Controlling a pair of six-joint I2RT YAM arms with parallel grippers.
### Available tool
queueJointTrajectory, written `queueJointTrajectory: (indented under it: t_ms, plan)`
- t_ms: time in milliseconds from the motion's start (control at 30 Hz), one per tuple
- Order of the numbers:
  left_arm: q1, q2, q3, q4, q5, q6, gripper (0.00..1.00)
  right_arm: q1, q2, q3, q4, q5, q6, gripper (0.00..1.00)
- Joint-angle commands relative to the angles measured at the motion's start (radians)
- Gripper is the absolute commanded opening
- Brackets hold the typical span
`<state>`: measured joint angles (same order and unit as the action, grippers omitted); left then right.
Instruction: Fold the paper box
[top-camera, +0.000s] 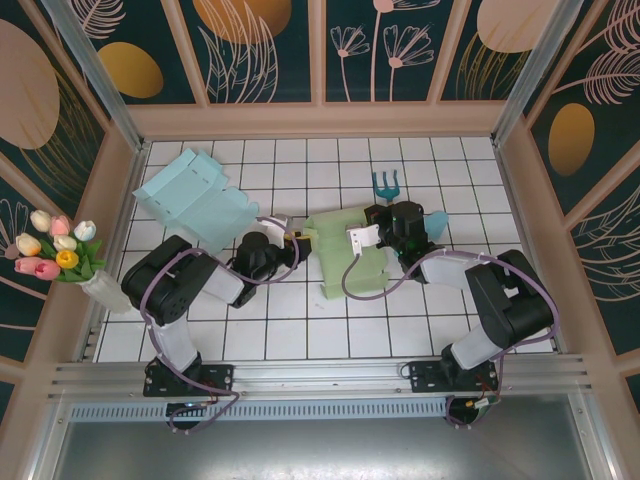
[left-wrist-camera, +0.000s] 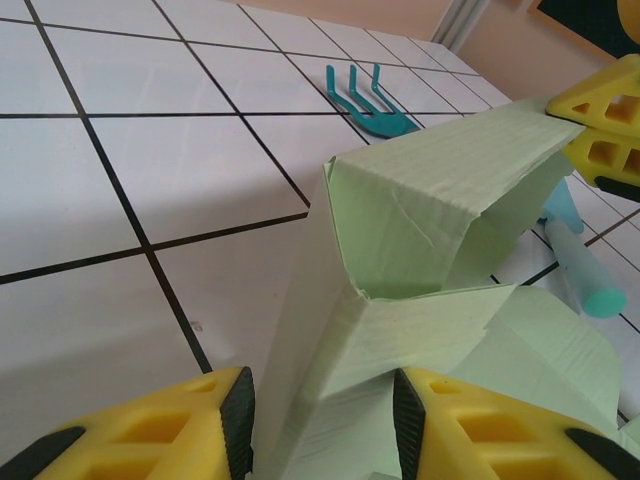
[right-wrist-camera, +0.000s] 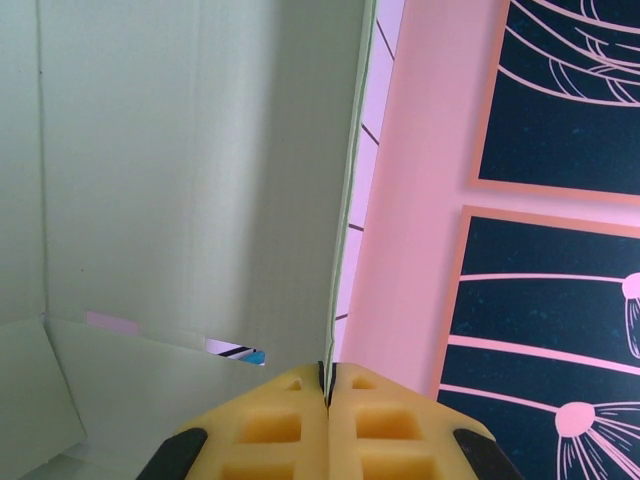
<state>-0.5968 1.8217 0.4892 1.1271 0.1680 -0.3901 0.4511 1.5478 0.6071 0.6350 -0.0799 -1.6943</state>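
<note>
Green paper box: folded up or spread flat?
Partly folded: green paper box has walls creased upright, other flaps lying spread on the table.

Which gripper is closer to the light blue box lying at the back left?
Left. The left gripper is part open at the green box's left end, nearest the light blue box; the right gripper pinches a green panel farther right.

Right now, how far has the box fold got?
Done: the green box is partly raised, with one wall creased upright. In hand: the right jaws are pinched shut on a panel edge, and the left jaws are part open around a folded wall section. Left: other panels lie flat on the table, so the box is not yet closed.
</note>
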Motion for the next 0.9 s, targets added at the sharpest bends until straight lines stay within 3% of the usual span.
queueJointTrajectory:
  t_ms: [0,200,433,733,867]
  plan:
    - [-0.008,0.018,0.026,0.047,-0.026,-0.026,0.41,-0.004,0.014,0.017,-0.057,-0.046,0.008,0.0]
    - [-0.021,0.016,0.029,0.053,-0.098,-0.037,0.39,0.002,0.02,0.022,-0.061,-0.044,0.006,0.0]
    - [-0.046,0.044,0.052,0.068,-0.108,-0.05,0.39,0.006,0.024,0.027,-0.07,-0.041,0.008,0.0]
    - [-0.056,0.06,0.06,0.057,-0.297,-0.107,0.33,0.011,0.026,0.033,-0.077,-0.043,0.008,0.0]
    - [-0.061,0.06,0.064,0.07,-0.238,-0.108,0.35,0.011,0.026,0.034,-0.081,-0.046,0.008,0.0]
